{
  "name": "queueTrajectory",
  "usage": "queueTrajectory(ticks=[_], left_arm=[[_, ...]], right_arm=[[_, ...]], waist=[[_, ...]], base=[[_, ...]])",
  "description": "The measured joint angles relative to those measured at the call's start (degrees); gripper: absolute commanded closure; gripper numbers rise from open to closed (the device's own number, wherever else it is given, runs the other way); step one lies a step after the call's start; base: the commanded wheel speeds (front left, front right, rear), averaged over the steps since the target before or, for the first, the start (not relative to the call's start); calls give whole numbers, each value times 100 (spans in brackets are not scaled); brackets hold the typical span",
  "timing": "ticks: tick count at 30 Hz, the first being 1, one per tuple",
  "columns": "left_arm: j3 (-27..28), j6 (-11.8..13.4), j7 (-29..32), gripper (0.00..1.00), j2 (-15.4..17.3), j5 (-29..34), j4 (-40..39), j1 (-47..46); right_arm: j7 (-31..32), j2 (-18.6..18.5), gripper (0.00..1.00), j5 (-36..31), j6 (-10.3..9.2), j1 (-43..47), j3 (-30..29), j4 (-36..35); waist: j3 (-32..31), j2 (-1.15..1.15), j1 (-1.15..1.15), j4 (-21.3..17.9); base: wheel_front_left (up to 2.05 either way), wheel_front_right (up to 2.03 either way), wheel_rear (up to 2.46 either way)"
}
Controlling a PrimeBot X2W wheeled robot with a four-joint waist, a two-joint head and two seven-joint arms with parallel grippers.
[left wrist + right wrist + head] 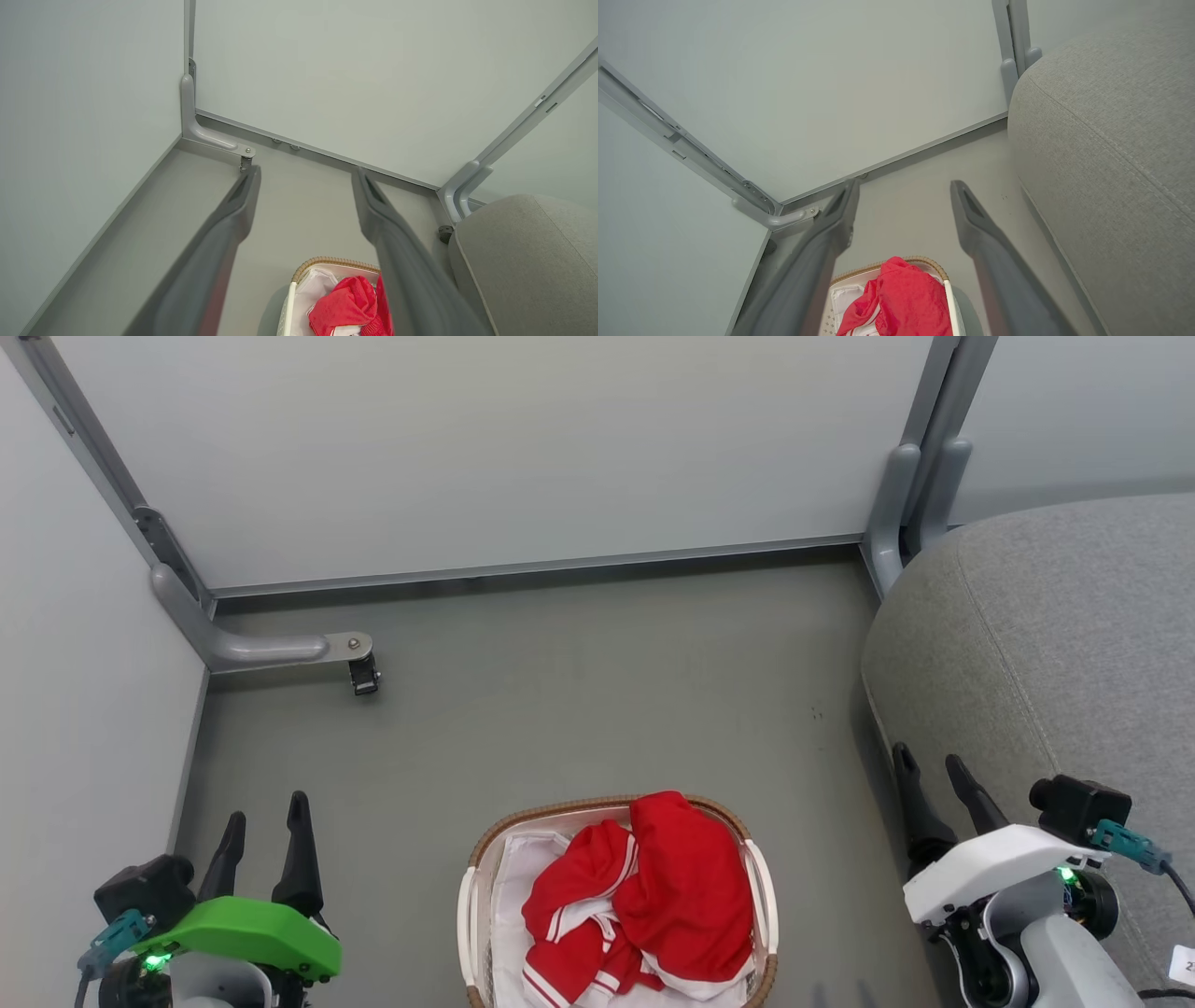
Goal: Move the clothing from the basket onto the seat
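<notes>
A grey-green floor runs back to pale partition panels set in grey metal posts; the basket stands on this floor at the near edge of the head view. The left gripper hangs to the left of the basket, well apart from it; its two dark fingers are spread wide, with nothing but bare floor between them; behind them sits a bright green cover with a small green light. The right gripper hangs to the right of the basket, also well apart; its fingers stand just as wide and hold nothing; a white cover sits behind them.

The clothing lies heaped inside the basket; it is red with white stripes and trim, and its highest fold rises above the brown woven rim on the far side. Under it, towards the basket's left wall, a plain white fabric sheet shows. The seat, grey and rounded at the corner, stands right of the basket and beyond it, with a strip of floor between them; the right gripper's fingertips sit just beside its front edge, though whether they touch it I cannot tell. Beyond the basket to the left, a grey bracket reaches out from the corner post, with a small black caster at its end.
</notes>
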Motion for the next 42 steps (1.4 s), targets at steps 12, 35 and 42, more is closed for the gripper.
queueTrajectory(ticks=[12, 35, 42], left_arm=[[-47, 15, -175, 0, 18, 754, 103, 1], [52, 34, -454, 0, -12, 1874, 224, 33], [162, 34, -528, 0, -41, 2136, 210, 98]], right_arm=[[-168, -4, 0, -831, 1, -46, 77, 136], [-455, 45, 0, -1944, 2, -81, 144, 380], [-538, 113, 0, -2193, 2, -81, 35, 458]], waist=[[10, 0, 0, -12], [-34, 0, 0, -26], [-59, 0, 0, -37]], base=[[0, 0, 0], [0, 0, 0], [0, 0, 0]])
